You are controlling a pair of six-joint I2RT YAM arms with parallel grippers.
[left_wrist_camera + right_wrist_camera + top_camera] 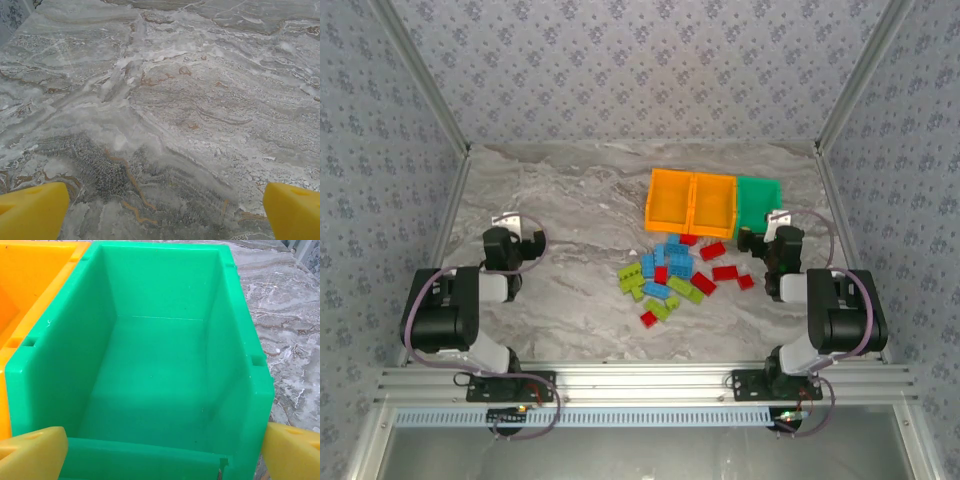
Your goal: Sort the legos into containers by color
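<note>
From above, legos [672,277] heaped mid-table [560,200], just before orange bins [670,199] and green bin [758,200], left gripper [518,238] well apart, right gripper [760,238] beside green bin, at left wrist, fingers [30,212] spread wide over bare table, gripping nothing, at right wrist, fingers [32,452] spread wide at green bin's near wall, gripping nothing.

The left gripper [160,216] hangs over a grey, white-veined marble worktop [165,100] with rusty streaks. Its yellow fingertips [31,211] sit spread wide, one at 7 o'clock and the other at 5 o'clock, with bare marble between them.
</note>
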